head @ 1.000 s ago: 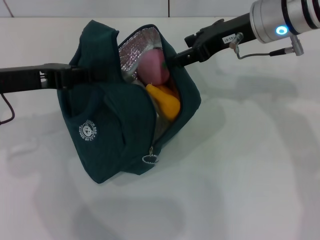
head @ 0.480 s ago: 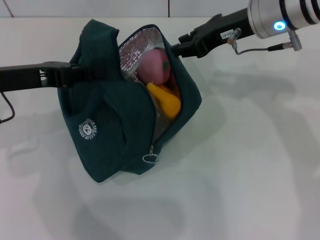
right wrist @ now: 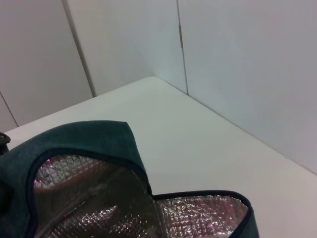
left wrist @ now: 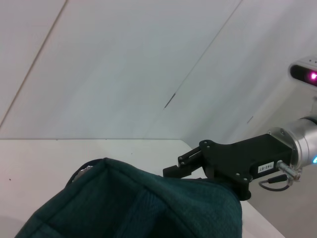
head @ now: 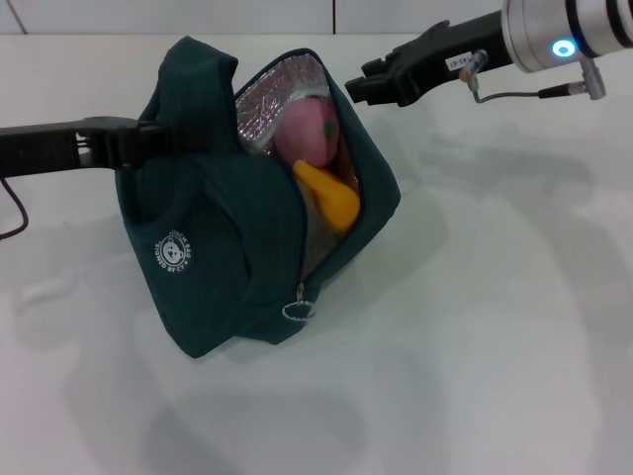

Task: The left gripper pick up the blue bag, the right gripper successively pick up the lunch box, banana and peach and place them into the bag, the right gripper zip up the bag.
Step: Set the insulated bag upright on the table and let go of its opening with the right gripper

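The blue bag hangs tilted over the table, its mouth open and its silver lining showing. My left gripper is shut on the bag's upper left side by the handles. Inside the opening the pink peach sits on top, and the yellow-orange banana lies just below it. The lunch box is hidden. The zipper's ring pull dangles at the low end of the opening. My right gripper hovers just beyond the bag's far right rim, nearly shut and empty, clear of the fabric; the left wrist view shows it behind the bag.
The white table spreads to the right and in front of the bag. A white wall rises behind the table's far edge. A thin cable loops off the right arm.
My right gripper has closed most of the way and barely moved, staying by the bag's far right rim. Peach and banana stay inside, and the bag and left gripper hold still.
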